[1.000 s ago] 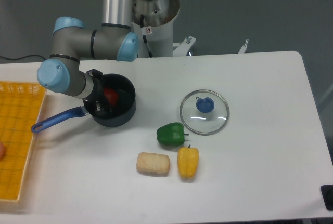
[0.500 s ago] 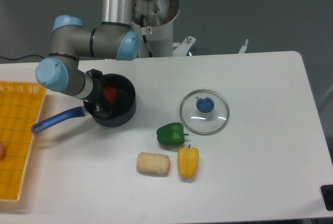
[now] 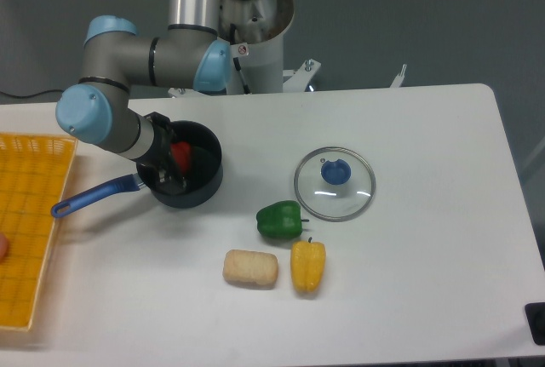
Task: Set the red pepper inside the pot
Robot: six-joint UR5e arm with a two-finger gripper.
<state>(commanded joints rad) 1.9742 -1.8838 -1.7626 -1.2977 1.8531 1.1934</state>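
Since the earlier frame the arm is raised slightly, the claw (image 3: 174, 165), its state unclear, is over the pot (image 3: 192, 178) with the red pepper (image 3: 180, 155), so release and withdrawal are judged next.

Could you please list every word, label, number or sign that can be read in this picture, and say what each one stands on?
No text can be read in this view.
Round red-and-white sticker on the robot's white base column: a sign of some kind, too small and blurred to make out.
Pot, glass lid, peppers, yellow basket and table: no visible lettering.
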